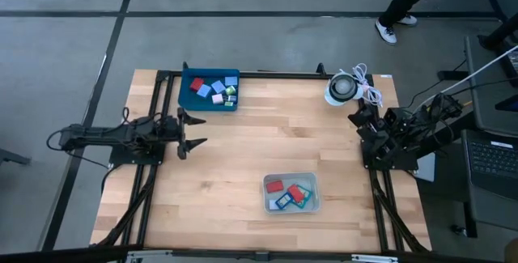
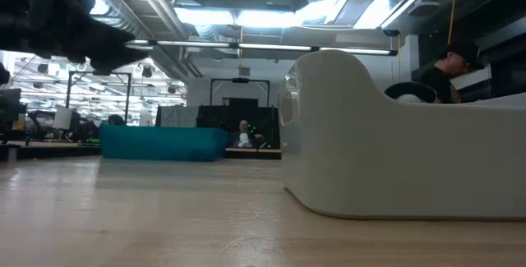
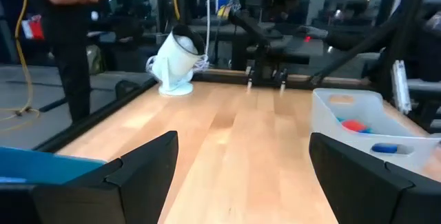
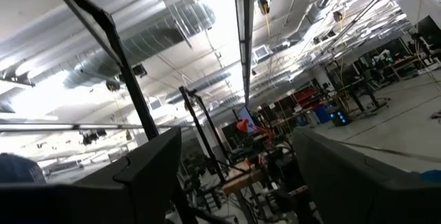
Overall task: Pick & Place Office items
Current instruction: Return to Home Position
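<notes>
Left pincer [image 1: 198,130] spread, empty, over pale wood table [image 1: 267,142]; right pincer [image 4: 236,141] spread; blocky office items [image 1: 214,90] inside blue tray [image 1: 209,73].

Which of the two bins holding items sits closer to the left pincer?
The dark blue tray, right beside the open left pincer; the clear bin sits much farther off.
</notes>
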